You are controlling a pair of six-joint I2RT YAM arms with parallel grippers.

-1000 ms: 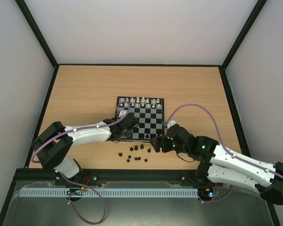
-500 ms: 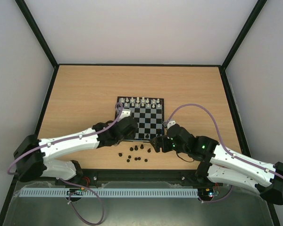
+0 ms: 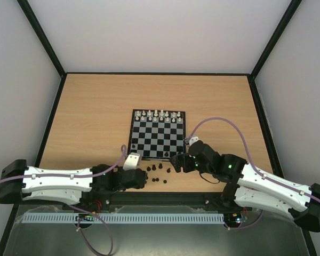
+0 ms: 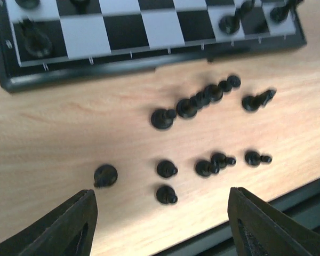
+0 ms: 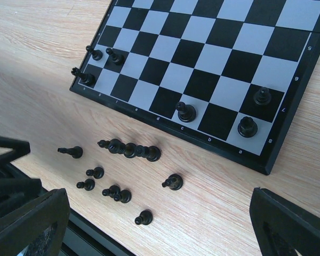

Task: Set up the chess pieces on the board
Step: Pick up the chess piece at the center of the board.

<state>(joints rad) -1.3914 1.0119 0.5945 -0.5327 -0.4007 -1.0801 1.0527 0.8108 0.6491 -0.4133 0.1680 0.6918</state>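
**A:** What's nearest the bases?

**B:** The left tool (image 4: 160, 220) hangs low over the tabletop (image 3: 96, 106), fingers spread wide with nothing between them. The right tool (image 5: 160, 226) is just as wide and holds nothing.

**A:** And the chess pieces?

**B:** Most of the black chess pieces (image 4: 202, 97) lie loose just short of the board (image 5: 165, 77). About six stand on its near rows.

**A:** Farther back?

**B:** White pieces (image 3: 157, 114) line the far edge.
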